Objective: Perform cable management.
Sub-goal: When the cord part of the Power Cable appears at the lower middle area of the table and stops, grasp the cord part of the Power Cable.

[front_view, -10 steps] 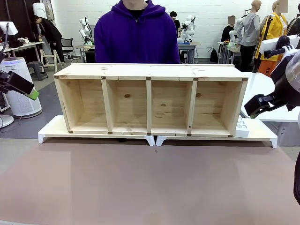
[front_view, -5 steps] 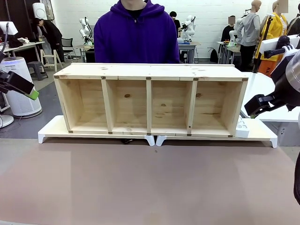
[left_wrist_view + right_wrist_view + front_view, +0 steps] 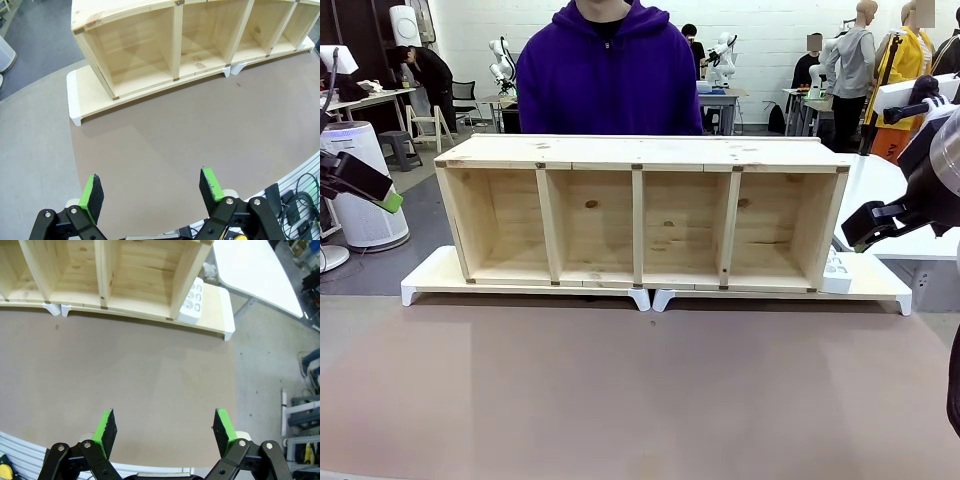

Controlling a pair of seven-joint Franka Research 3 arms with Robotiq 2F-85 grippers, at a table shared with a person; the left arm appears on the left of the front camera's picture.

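Two robot arms hang poised over a brown table (image 3: 640,400) while a person in a purple hoodie (image 3: 610,85) stands at the far side, behind a long wooden shelf (image 3: 640,152). The shelf has four open compartments, all bare, and sits on two white stands, the left stand (image 3: 432,278) and the right stand (image 3: 880,287), which meet end to end at the middle. A white power strip (image 3: 837,272) sits on the right stand, against the shelf's right end.

The left gripper (image 3: 151,191) is held off the table's left side, its green-padded fingers (image 3: 92,196) spread wide and holding nothing. The right gripper (image 3: 165,427) is up at the right end, its fingers (image 3: 223,426) equally wide apart and empty.

Thin black cords (image 3: 301,196) lie below the table's near edge in the left wrist view. Whether any of them is the cable cannot be told, nor where it lies.
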